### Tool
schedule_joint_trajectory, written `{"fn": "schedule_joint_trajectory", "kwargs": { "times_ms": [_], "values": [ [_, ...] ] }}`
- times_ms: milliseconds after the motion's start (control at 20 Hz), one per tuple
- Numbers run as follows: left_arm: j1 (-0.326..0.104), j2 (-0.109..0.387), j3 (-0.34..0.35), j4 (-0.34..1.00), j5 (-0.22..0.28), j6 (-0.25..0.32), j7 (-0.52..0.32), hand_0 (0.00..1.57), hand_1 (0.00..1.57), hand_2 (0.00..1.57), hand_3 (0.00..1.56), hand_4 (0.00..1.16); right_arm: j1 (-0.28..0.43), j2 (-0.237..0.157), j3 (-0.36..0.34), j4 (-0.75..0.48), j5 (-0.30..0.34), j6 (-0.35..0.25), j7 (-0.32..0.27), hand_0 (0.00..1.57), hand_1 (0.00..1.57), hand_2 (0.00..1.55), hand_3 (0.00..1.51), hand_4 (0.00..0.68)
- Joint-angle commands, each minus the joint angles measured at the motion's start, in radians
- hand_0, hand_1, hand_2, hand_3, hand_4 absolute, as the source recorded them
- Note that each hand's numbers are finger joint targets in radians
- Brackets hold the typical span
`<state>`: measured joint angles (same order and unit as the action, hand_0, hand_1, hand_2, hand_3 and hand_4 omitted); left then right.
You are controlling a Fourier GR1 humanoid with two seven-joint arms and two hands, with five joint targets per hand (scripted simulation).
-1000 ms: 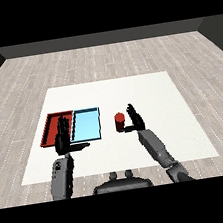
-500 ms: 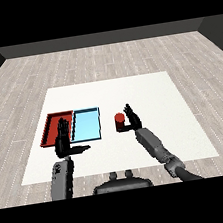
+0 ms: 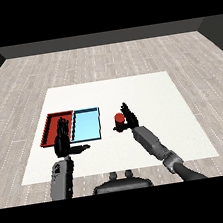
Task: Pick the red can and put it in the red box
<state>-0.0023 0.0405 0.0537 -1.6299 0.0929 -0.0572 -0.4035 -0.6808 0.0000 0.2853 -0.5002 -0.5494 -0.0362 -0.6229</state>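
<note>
Head view, red can (image 3: pixel 119 120) just left of right hand (image 3: pixel 129 119), fingers (image 3: pixel 125 109) spread

Right hand (image 3: pixel 129 118) has closed in on the red can (image 3: pixel 119 120) over the last second: earlier it stood just to the can's right with a gap, now its palm is against the can's right side and the thumb reaches under the can's front.
</note>
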Motion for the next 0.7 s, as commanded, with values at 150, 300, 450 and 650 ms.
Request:
{"fn": "schedule_joint_trajectory", "kwargs": {
  "times_ms": [150,300,450,650],
  "values": [
    [-0.051,0.017,0.032,0.093,0.013,-0.019,-0.038,0.00,0.00,0.00,0.00,0.00,-0.083,0.000,0.050,0.063,-0.098,-0.002,0.010,0.00,0.00,0.00,0.00,0.000],
    [-0.053,-0.008,0.006,0.031,0.002,0.016,0.011,0.00,0.00,0.00,0.00,0.00,-0.105,0.000,0.108,0.121,-0.157,0.010,-0.013,0.00,0.00,0.00,0.00,0.000],
    [-0.049,0.018,0.038,0.049,0.027,-0.011,-0.010,0.00,0.00,0.00,0.00,0.00,-0.066,0.000,0.182,0.134,-0.192,-0.012,-0.066,0.00,0.00,0.00,0.00,0.000],
    [-0.007,0.013,0.020,0.013,0.007,0.000,0.001,0.00,0.00,0.00,0.00,0.00,-0.145,0.000,0.180,0.195,-0.195,-0.070,-0.023,0.00,0.00,0.00,0.00,0.000]
  ]
}}
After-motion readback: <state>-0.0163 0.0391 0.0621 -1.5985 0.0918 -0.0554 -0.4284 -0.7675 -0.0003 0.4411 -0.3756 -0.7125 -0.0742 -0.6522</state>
